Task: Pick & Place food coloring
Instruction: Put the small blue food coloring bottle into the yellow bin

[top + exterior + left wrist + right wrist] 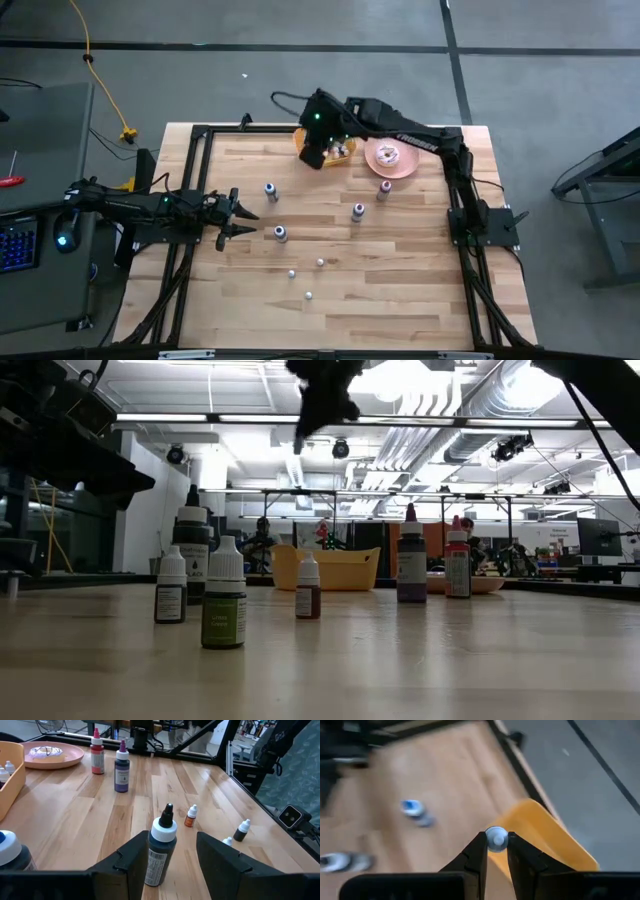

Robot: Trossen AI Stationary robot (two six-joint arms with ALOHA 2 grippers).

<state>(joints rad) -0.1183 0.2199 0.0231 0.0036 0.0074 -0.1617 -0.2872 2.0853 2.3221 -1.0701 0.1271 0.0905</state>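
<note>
Food coloring bottles (280,233) on wooden table (400,260)

A large open lab or workshop hall is shown. A grey concrete floor (560,40) marked with dark lines is seen around the wooden table (400,270), and a yellow cable (100,75) is laid across it. Exposed ducts (500,390) and strip lights (200,418) are hung overhead. Further benches with monitors (598,538) are ranged behind, and a keyboard (15,245) is placed beside the table.
</note>
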